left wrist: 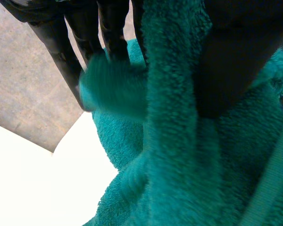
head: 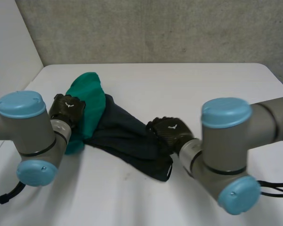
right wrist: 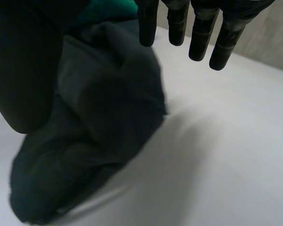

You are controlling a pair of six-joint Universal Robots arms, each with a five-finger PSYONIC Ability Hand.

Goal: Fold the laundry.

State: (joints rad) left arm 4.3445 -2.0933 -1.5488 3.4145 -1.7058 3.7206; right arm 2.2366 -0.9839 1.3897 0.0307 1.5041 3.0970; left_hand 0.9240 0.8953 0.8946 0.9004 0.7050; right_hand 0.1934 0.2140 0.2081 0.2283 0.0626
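A green towel lies bunched at the table's left, partly over a dark navy cloth that stretches toward the right. My left hand is at the towel's left edge. In the left wrist view the towel runs up between the fingers and the thumb, which pinch it. My right hand hovers over the navy cloth's right end. Its fingers are straight and apart from the thumb, above the dark cloth, holding nothing.
The white table has bare room to the right of the cloths and along its front. A grey wall stands behind the table's far edge, and a white panel at the left.
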